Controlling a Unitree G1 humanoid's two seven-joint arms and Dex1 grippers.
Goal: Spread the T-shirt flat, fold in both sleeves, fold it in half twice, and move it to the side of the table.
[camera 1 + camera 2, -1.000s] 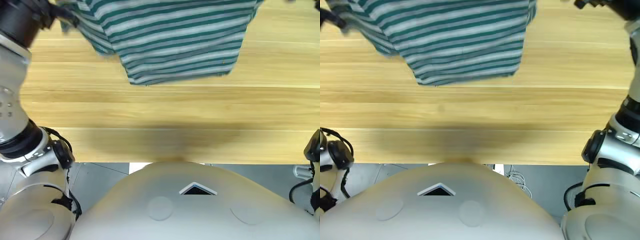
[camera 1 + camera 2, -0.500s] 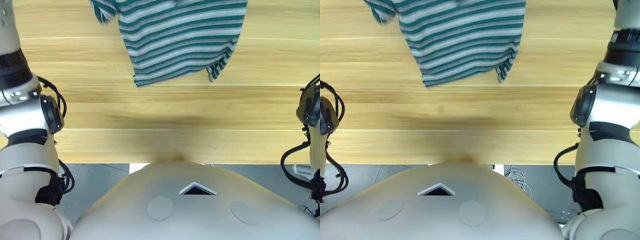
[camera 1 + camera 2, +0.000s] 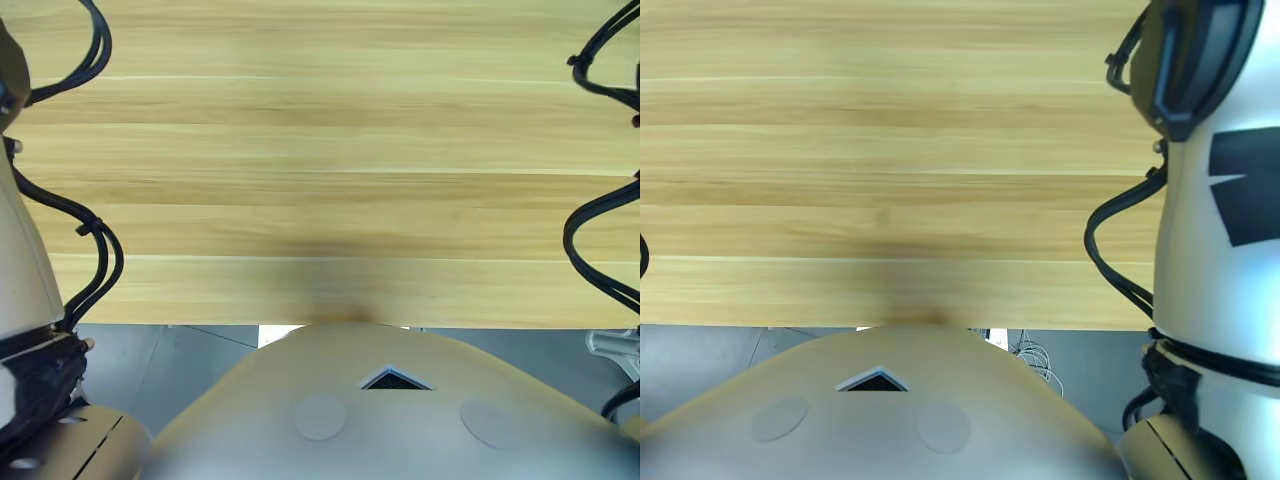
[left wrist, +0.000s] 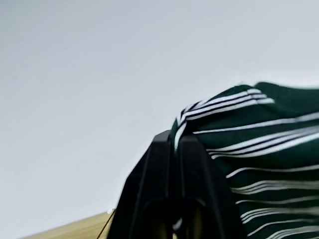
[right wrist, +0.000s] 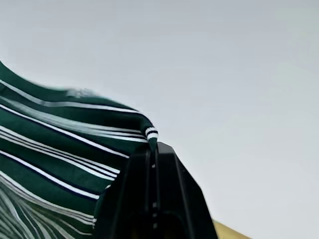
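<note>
The left jaws and the right jaws each pinch an edge of the T-shirt (image 4: 264, 149) (dark green, white stripes).

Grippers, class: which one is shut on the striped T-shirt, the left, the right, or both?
Both: the left gripper and the right gripper are each shut on an edge of the green-and-white striped T-shirt; neither stands apart.
</note>
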